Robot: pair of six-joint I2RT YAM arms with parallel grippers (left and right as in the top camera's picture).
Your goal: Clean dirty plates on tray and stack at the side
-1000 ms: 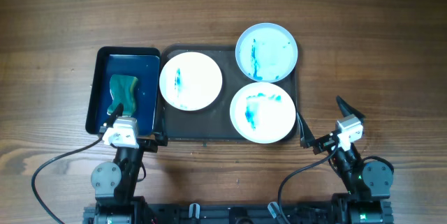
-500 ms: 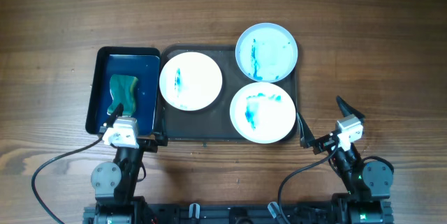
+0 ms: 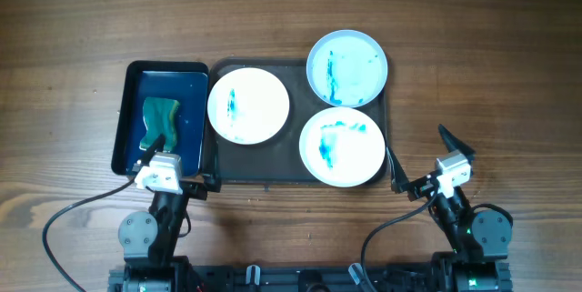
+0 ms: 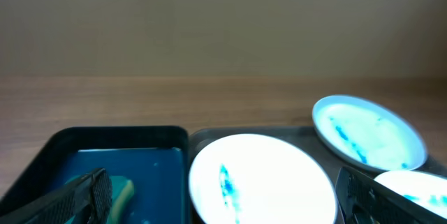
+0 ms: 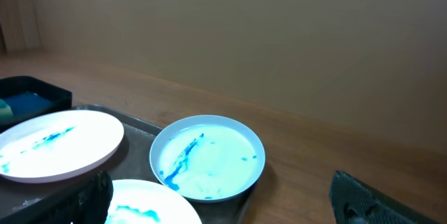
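Note:
Three white plates with blue smears lie on the dark tray (image 3: pixel 273 160). One plate (image 3: pixel 248 105) is at its left, one (image 3: pixel 346 67) at its back right, one (image 3: pixel 341 146) at its front right. My left gripper (image 3: pixel 173 160) is open and empty at the tray's front left corner; the left plate (image 4: pixel 262 178) is low in the centre of its wrist view. My right gripper (image 3: pixel 423 160) is open and empty just right of the tray's front right corner; its wrist view shows the back plate (image 5: pixel 207 157) ahead.
A smaller deep blue-black tray (image 3: pixel 136 78) holding blue liquid and a green sponge (image 3: pixel 160 121) stands against the big tray's left side. Bare wooden table (image 3: pixel 473 65) lies to the right and behind.

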